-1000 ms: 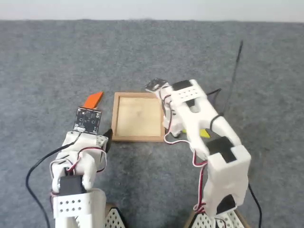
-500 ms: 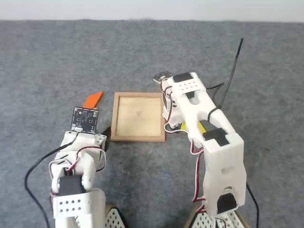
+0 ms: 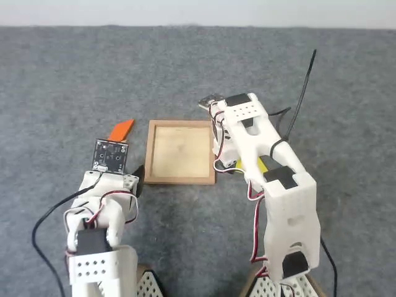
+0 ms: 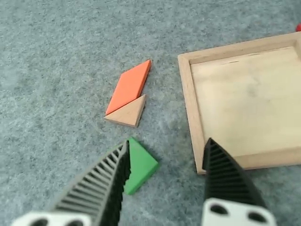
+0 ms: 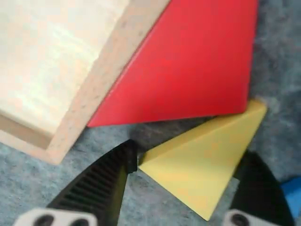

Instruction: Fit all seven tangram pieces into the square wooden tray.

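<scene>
Right gripper [image 5: 188, 172]: jaws spread, straddling the yellow triangle [image 5: 202, 165], flat on the carpet [image 3: 185, 68] at the 3 o'clock side of the wooden tray [image 3: 149, 151]. The red triangle [image 5: 197, 66] lies just beside it, against the tray wall. Left gripper [image 4: 167, 143]: wide, holding nothing, green triangle [image 4: 140, 165] by one finger, orange parallelogram [image 4: 128, 86] at the tray's 9 o'clock.

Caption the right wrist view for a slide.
Open right hand straddles a yellow triangle beside a red triangle lying alongside the square wooden tray.

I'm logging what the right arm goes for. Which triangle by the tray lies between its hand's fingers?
The yellow triangle, flanked by the fingers of the right hand; the larger red triangle lies along the tray wall.
</scene>
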`<control>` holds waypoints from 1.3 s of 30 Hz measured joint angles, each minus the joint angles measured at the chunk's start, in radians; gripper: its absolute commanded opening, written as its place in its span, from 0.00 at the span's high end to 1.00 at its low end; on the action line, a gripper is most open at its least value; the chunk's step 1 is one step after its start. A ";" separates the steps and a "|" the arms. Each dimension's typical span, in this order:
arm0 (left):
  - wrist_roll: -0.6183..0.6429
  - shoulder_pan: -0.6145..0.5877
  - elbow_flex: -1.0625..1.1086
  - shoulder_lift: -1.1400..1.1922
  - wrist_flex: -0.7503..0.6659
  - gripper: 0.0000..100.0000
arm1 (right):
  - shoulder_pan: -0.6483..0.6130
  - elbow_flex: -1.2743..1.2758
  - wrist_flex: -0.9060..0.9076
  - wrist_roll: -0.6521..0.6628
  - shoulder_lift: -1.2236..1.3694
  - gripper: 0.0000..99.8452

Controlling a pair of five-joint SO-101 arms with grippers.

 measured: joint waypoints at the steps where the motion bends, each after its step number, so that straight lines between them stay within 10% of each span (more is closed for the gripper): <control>1: 0.000 0.000 0.000 0.000 0.000 0.76 | 0.006 -0.003 -0.003 -0.002 -0.002 0.77; 18: 0.000 0.000 0.000 0.000 0.000 0.76 | 0.008 -0.012 0.046 0.068 0.003 0.54; 39: 0.000 0.000 0.000 0.000 0.000 0.76 | 0.008 -0.043 0.101 0.129 0.035 0.73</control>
